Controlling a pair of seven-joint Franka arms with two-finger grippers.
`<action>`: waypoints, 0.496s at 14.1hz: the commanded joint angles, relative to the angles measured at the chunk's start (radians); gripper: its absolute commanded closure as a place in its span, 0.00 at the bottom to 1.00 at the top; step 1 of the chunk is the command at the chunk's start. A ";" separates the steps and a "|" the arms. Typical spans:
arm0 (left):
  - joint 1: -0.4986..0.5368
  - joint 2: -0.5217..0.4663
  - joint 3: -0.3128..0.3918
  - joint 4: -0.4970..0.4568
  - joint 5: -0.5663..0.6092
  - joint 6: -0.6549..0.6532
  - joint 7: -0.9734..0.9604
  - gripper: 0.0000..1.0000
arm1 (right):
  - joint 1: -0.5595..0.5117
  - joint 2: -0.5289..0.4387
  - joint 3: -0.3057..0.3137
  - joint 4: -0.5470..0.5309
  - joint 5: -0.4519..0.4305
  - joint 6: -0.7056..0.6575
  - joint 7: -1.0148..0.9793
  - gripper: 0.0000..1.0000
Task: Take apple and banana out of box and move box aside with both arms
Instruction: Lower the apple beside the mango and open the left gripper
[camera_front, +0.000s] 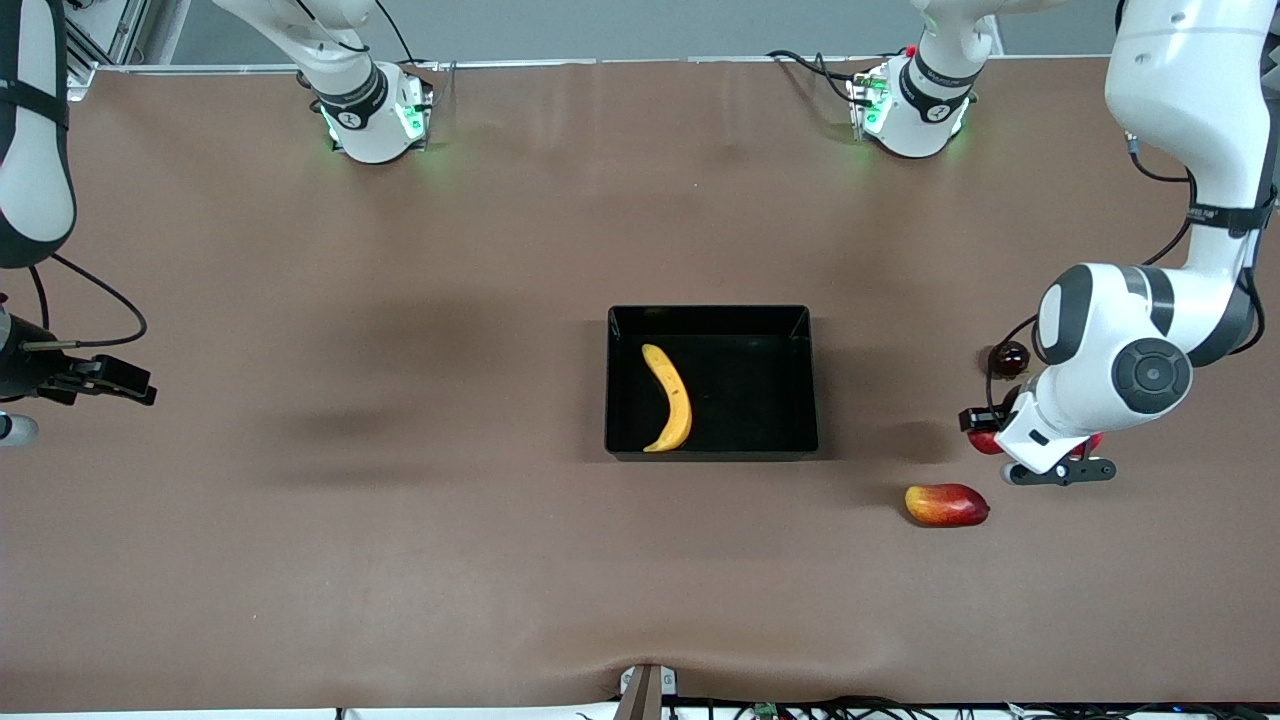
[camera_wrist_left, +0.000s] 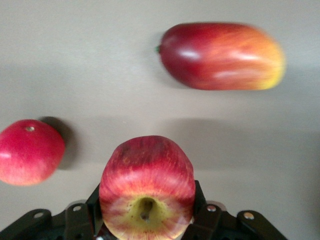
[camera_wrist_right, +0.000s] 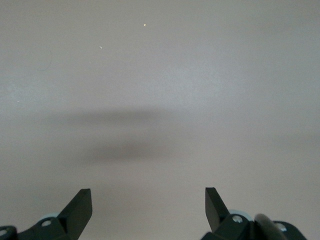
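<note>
Left gripper (camera_wrist_left: 147, 227), out at the left arm's end of the table, is clamped partway shut on the apple (camera_wrist_left: 147, 187). Apple shows its pale stem dimple toward the wrist cam and sits betw. the fingers, over bare table well apart from the box (camera_front: 711, 318).

Risks, as judged from here: the apple is round and smooth, so if let go too high it may roll, poss. into the round pink-red fruit (camera_wrist_left: 29, 152) just beside it or the mango-like fruit (camera_wrist_left: 222, 56) near it, which lies nearer the front cam. A small dark red fruit (camera_front: 1008, 358) also lies close by, farther from the front cam. Crowded spot, so a knock from the fingers on the way up could scatter them.

Box: shallow black tray mid-table, holding only the banana (camera_front: 670, 397), which lies lengthwise near the wall toward the right arm's end. The low sloped wall so close could block a finger from getting round the banana.

Right gripper (camera_wrist_right: 148, 209) waits w/ jaws wide apart and nothing in them, over bare table at the right arm's end, well apart from the box.
</note>
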 joint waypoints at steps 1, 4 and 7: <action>0.045 0.030 -0.012 -0.035 0.082 0.084 0.003 1.00 | -0.009 0.010 0.018 0.010 -0.011 -0.012 0.000 0.00; 0.065 0.067 -0.014 -0.044 0.109 0.123 0.005 1.00 | -0.006 0.012 0.021 0.010 0.000 -0.032 0.027 0.00; 0.067 0.079 -0.014 -0.040 0.118 0.157 0.005 1.00 | -0.003 0.012 0.023 0.011 0.073 -0.063 0.111 0.00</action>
